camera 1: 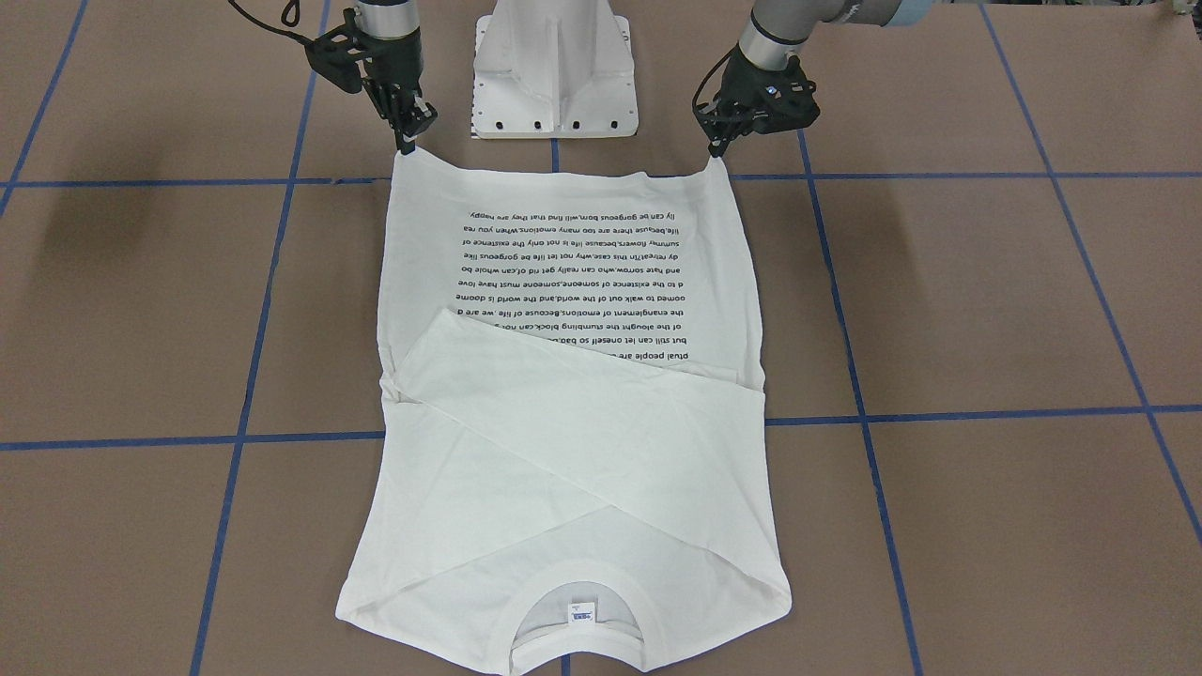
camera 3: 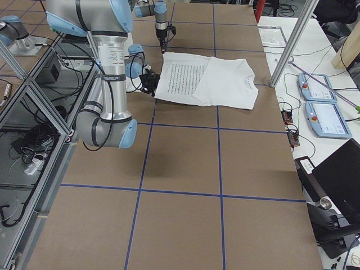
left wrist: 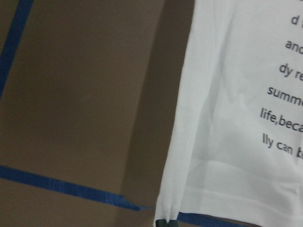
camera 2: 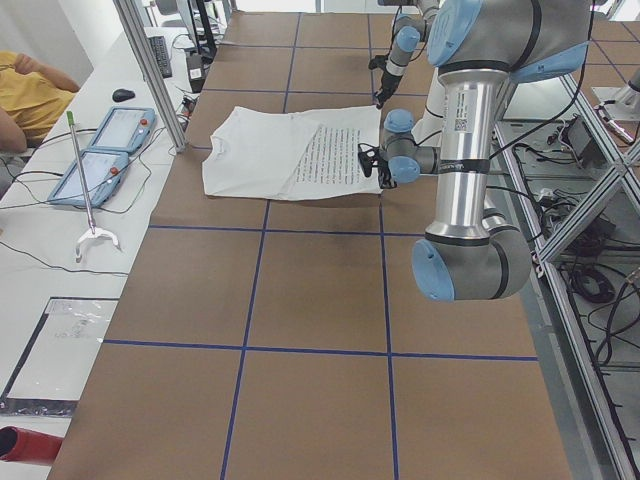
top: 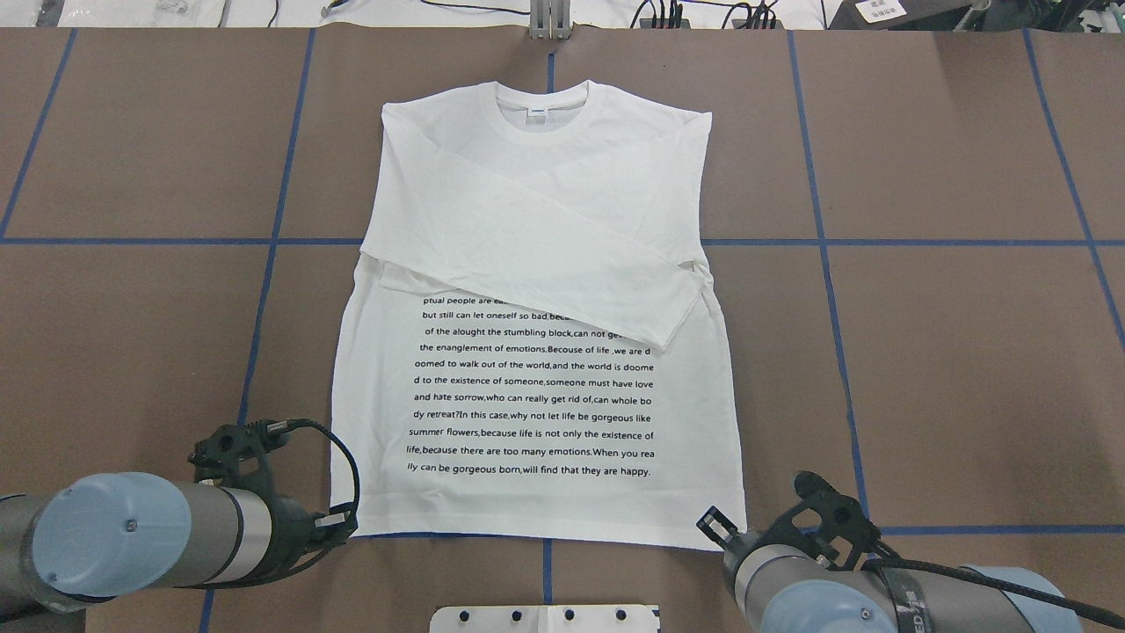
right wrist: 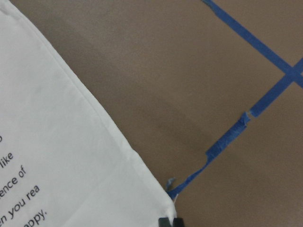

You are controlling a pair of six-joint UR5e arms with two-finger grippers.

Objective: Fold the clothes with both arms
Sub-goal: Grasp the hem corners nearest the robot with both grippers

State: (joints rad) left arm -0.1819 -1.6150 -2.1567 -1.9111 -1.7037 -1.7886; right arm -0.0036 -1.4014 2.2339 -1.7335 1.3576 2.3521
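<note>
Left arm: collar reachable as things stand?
Probably not yet: nothing blocks the way, but the left gripper seems shut on the T-shirt's hem corner, and the collar lies at the far end.

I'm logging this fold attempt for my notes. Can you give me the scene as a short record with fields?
garment: white long-sleeved T-shirt, flat on the table, print side up
sleeves: both folded across the chest
collar: at the end far from the robot
left gripper: shut on left hem corner
right gripper: shut on right hem corner
</note>
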